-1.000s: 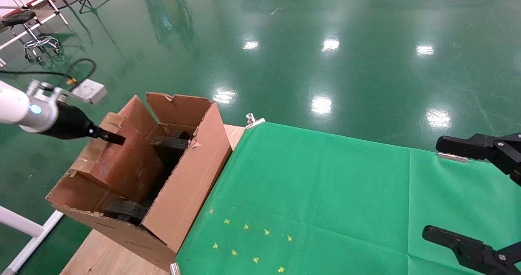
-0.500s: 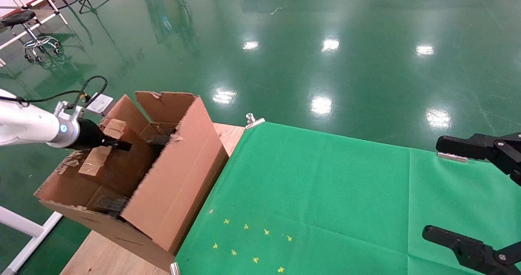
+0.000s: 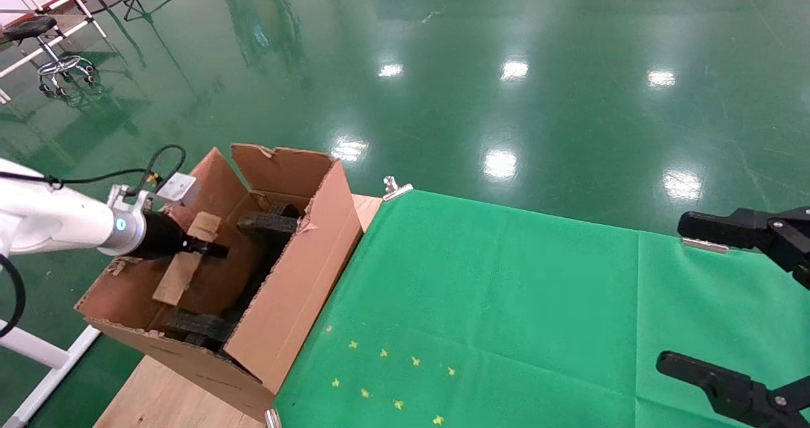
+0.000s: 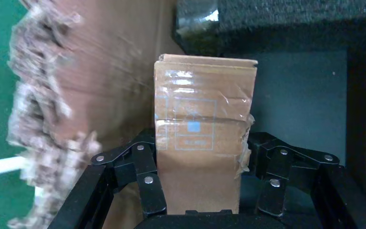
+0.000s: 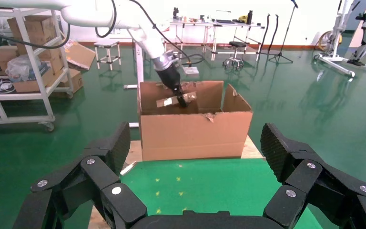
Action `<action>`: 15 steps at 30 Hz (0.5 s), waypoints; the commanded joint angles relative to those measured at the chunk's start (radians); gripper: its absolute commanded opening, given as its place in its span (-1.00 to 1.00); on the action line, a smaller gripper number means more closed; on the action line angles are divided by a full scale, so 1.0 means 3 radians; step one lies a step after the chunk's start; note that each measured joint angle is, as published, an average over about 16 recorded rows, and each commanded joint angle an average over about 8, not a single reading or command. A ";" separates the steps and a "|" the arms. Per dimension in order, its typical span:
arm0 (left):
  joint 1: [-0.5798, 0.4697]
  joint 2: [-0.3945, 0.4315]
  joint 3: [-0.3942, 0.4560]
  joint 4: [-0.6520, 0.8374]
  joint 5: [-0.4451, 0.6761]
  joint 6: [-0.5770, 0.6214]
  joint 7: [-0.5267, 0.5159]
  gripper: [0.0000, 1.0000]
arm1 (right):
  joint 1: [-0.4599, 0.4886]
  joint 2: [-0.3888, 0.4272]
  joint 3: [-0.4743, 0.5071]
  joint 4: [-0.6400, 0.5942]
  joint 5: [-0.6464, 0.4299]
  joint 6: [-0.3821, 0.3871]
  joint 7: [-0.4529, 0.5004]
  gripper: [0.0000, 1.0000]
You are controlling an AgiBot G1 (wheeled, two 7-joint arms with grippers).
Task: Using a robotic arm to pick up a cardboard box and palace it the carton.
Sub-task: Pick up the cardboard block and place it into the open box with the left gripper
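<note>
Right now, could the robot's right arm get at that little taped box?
Probably not. The right gripper sits open at the far side of the green cloth, and the cardboard box is down inside the carton, behind its tall wall, clamped in the left gripper.

Brown carton, black foam; brown taped cardboard box; green cloth.
</note>
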 commanded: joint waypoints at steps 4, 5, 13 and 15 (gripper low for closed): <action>0.0056 -0.0006 -0.0034 0.0021 -0.0049 0.0009 0.0017 1.00 | -0.0001 0.0000 0.0000 -0.0001 0.0000 0.0000 0.0000 1.00; 0.0056 -0.0007 -0.0035 0.0020 -0.0050 0.0013 0.0017 1.00 | -0.0001 0.0000 0.0000 -0.0001 0.0000 0.0000 0.0000 1.00; 0.0040 -0.0007 -0.0024 0.0011 -0.0037 0.0034 0.0013 1.00 | -0.0001 0.0000 0.0000 -0.0001 0.0000 0.0000 0.0000 1.00; 0.0036 -0.0006 -0.0022 0.0008 -0.0034 0.0039 0.0011 1.00 | -0.0001 0.0000 0.0000 -0.0001 0.0000 0.0000 0.0000 1.00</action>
